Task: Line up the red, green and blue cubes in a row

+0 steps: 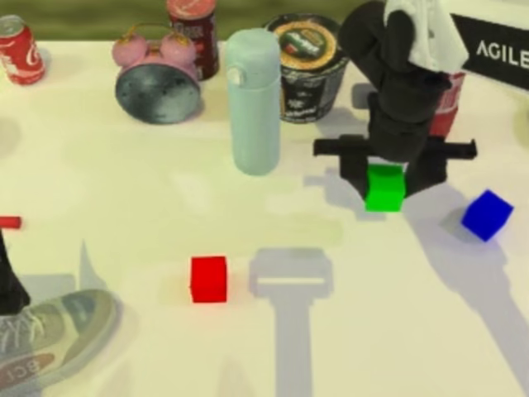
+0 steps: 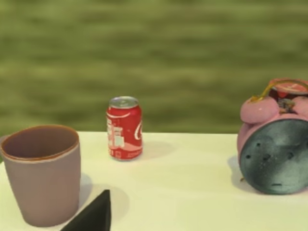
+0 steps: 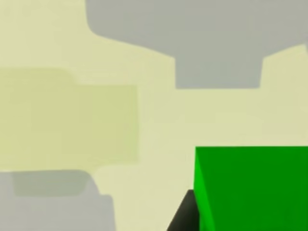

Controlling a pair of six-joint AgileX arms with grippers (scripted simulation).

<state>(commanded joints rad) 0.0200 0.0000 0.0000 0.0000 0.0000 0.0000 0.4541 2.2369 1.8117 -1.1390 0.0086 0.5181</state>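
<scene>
The green cube (image 1: 384, 188) hangs above the table at right of centre, with my right gripper (image 1: 385, 178) shut on it from above. In the right wrist view the green cube (image 3: 250, 187) fills the corner, a dark finger (image 3: 185, 216) pressed against its side. The red cube (image 1: 208, 279) rests on the table left of centre, toward the front. At the right lies the blue cube (image 1: 487, 215), turned at an angle. My left arm (image 1: 7, 281) is parked at the left edge; one finger (image 2: 96, 214) stands far out to the side with nothing held.
Along the back stand a soda can (image 1: 21, 51), a pink alarm clock (image 1: 157, 78), a second can (image 1: 194, 29), a mint bottle (image 1: 254, 99) and a black tub (image 1: 307, 66). A shoe (image 1: 54, 335) lies front left, a thin red bar (image 1: 8, 222) beside it. A mauve cup (image 2: 43, 173) stands near the left arm.
</scene>
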